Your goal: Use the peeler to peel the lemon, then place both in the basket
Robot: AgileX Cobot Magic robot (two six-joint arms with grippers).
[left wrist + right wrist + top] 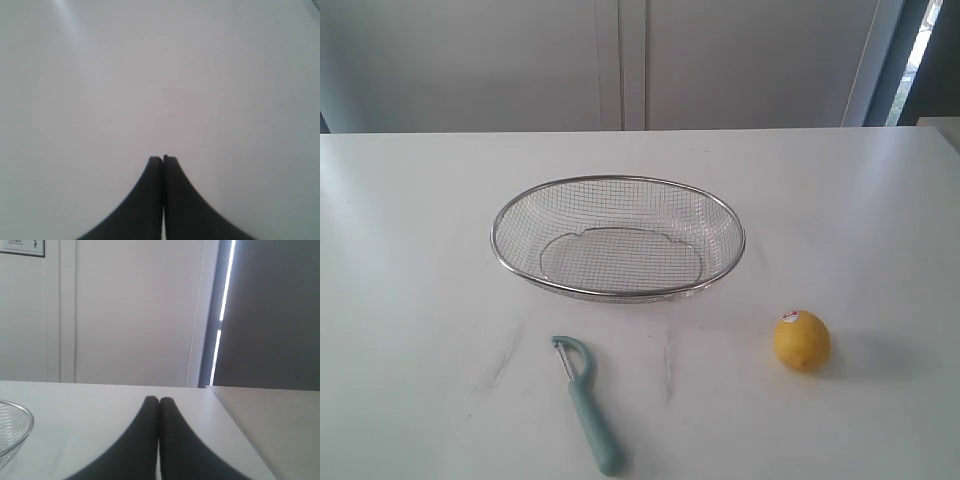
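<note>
- Your left end effector [163, 159] has its two dark fingers pressed together with nothing between them. It looks down on bare white bench [150, 75], so no tool lies under it.
- Your right end effector [159, 400] is likewise closed and empty. It is aimed level across the bench toward the far wall, with only an edge of the basket [15, 427] in its view.
- Neither arm shows in the exterior view, so both seem parked back from the work area.
- The lemon [802, 341] sits on the bench at the right, sticker uppermost, nearer the camera than the basket and apart from it. That side suits your right arm for holding it.
- The peeler [588, 405] lies flat at left of centre, blade head toward the basket and teal handle toward the near edge. The handle is free for your left arm.
- The basket stands upright and empty behind both, near the middle, likely so either arm can reach it for the final drop.
- The task looks unstarted: the lemon's skin appears whole.
- You would need to part the fingers before either pick. The round lemon may roll, and the low, flat peeler calls for a grasp close to the bench.
</note>
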